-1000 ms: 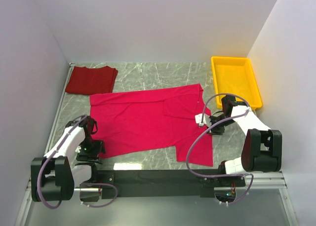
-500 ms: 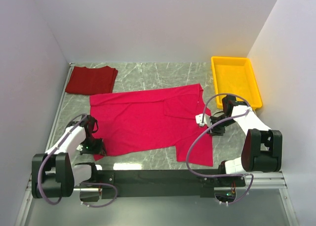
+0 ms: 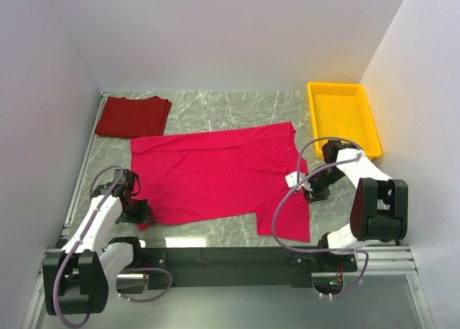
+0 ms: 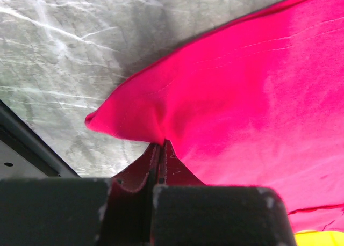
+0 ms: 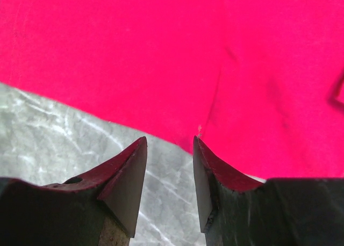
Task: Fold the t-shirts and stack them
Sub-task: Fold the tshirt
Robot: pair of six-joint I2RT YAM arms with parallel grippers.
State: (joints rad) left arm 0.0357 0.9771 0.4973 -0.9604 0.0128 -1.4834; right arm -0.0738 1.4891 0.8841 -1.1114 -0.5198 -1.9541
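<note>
Presently, crimson-pink t-shirt lies spread mid-frame, lightly creased; left gripper clenched on its lower-left corner; right gripper parted, empty.

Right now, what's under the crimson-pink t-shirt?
Around the crimson-pink t-shirt the marble table shows. The left tool is shut on its near-left corner. Anything beneath the spread cloth is covered, so I cannot tell.

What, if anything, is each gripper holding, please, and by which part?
The left gripper is shut on the pink t-shirt at its near-left corner; the right gripper is open and holds nothing.
</note>
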